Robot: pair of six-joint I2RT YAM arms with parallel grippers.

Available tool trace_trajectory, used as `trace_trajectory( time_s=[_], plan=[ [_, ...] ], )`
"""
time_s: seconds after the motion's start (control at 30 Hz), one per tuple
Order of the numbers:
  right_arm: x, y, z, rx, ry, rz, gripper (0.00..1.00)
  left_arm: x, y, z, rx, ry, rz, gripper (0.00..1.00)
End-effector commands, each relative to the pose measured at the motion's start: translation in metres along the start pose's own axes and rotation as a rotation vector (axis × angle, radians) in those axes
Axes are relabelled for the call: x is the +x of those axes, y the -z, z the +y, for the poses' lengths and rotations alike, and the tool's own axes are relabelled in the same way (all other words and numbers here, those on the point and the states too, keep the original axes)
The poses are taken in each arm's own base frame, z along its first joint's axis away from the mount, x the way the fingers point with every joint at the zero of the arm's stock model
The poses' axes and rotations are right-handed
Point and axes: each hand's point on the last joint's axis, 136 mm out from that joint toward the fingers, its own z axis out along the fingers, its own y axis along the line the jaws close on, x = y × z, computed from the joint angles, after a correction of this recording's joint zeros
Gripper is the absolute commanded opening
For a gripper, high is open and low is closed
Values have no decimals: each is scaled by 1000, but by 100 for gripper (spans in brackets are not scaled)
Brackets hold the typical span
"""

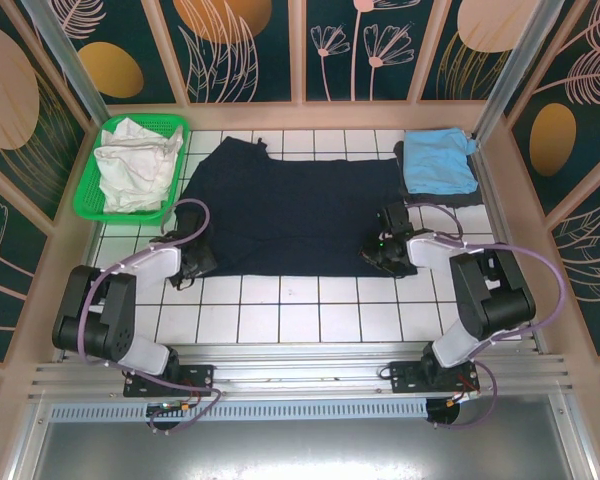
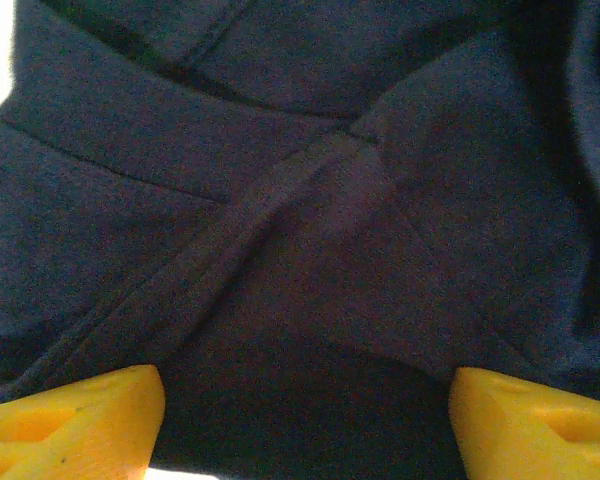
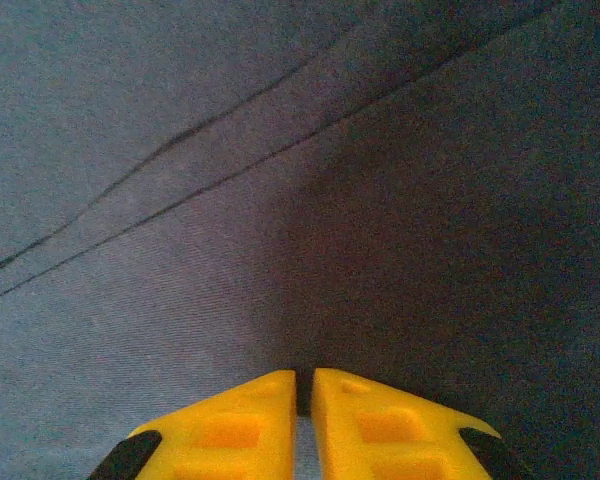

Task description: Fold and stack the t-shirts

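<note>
The navy shirt (image 1: pixel 300 215) lies spread flat, just right of the basket (image 1: pixel 85 195). The white shirt (image 1: pixel 135 165) sits crumpled inside it. The light-blue shirt (image 1: pixel 438 162) lies folded, far to its right.

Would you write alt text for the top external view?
A navy t-shirt lies spread on the tiled table, the left hand and right hand at its near corners. A white t-shirt fills the green basket; a light blue t-shirt lies back right.
</note>
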Motion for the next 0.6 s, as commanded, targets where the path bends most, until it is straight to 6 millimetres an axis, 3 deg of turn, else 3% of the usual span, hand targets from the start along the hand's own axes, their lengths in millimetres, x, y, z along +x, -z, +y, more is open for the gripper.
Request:
trace_trajectory(
  time_s=[0.0, 0.13, 0.23, 0.4, 0.57],
  plan=[
    [29, -2, -44, 144, -48, 53, 16, 17, -5, 36, -88, 75, 56, 77],
    [38, 6, -58, 183, -40, 62, 16, 20, -7, 48, -104, 115, 65, 76],
    [29, 13, -43, 136, -10, 45, 18, 9, 4, 38, -58, 118, 41, 74],
    [3, 22, -6, 41, 36, -9, 20, -27, 33, 14, 31, 83, -32, 74],
    [-3, 17, 6, 0, 42, -11, 20, -35, 39, -11, 130, 54, -27, 65]
  ],
)
